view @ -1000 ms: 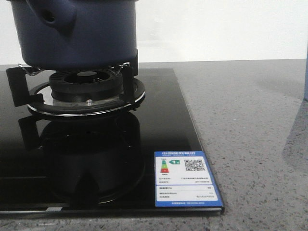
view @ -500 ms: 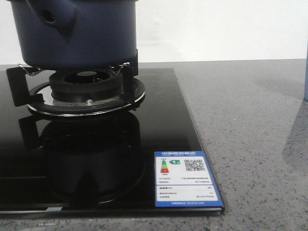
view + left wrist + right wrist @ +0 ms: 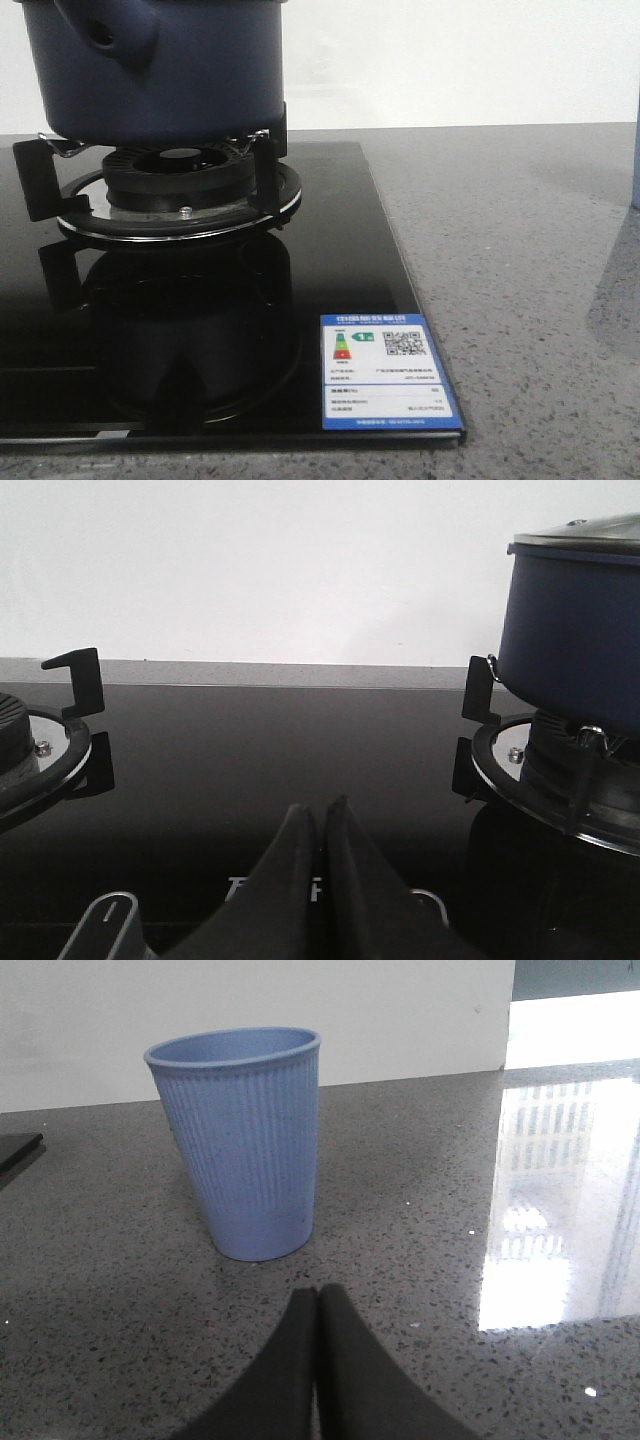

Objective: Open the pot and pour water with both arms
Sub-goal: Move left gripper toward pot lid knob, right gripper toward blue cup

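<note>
Navy pot (image 3: 160, 70), lidded, sits on the burner grate (image 3: 180, 190) at ten o'clock; left gripper (image 3: 322, 820) pinched closed above black cooktop glass (image 3: 280, 750); right gripper (image 3: 318, 1305) pinched closed near the blue cup (image 3: 245, 1140) on bare counter (image 3: 420, 1260).

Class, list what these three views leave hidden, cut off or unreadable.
1. Pot: front view crops its top; only the left wrist view shows the lid.
2. Pot contents: hidden by wall and lid.
3. Cup: interior hidden by its rim in the right wrist view.
4. Label: print too small.
</note>
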Robot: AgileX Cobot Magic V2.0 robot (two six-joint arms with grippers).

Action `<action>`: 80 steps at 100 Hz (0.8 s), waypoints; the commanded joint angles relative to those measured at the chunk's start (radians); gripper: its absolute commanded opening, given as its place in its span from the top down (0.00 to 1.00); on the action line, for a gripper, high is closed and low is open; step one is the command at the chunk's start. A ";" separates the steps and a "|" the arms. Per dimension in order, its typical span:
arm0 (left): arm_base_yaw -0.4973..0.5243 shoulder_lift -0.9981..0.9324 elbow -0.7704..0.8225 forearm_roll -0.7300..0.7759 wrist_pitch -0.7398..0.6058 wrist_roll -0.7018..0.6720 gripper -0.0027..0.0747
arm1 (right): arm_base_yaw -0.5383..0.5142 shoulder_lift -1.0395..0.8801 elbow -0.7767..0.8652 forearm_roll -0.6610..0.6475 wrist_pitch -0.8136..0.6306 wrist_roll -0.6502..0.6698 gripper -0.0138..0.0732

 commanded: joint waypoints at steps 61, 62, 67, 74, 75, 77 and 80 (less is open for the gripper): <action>-0.011 -0.026 0.016 -0.008 -0.111 -0.009 0.99 | -0.007 -0.025 0.017 0.004 -0.130 -0.011 0.90; -0.011 -0.026 0.016 -0.008 -0.115 -0.009 0.99 | -0.007 -0.025 0.017 0.007 -0.130 -0.011 0.90; -0.011 -0.026 0.016 -0.008 -0.122 -0.009 0.99 | -0.007 -0.025 0.017 0.021 -0.130 -0.011 0.90; -0.011 -0.026 0.016 -0.050 -0.128 -0.009 0.99 | -0.007 -0.025 0.017 0.062 -0.130 -0.009 0.90; -0.011 -0.026 0.016 -0.057 -0.128 -0.009 0.99 | -0.007 -0.025 0.017 0.068 -0.130 -0.009 0.90; -0.011 -0.026 0.016 -0.079 -0.130 -0.009 0.99 | -0.007 -0.025 0.017 0.085 -0.130 -0.009 0.90; -0.011 -0.026 0.016 -0.124 -0.130 -0.009 0.99 | -0.007 -0.025 0.017 0.109 -0.130 -0.009 0.90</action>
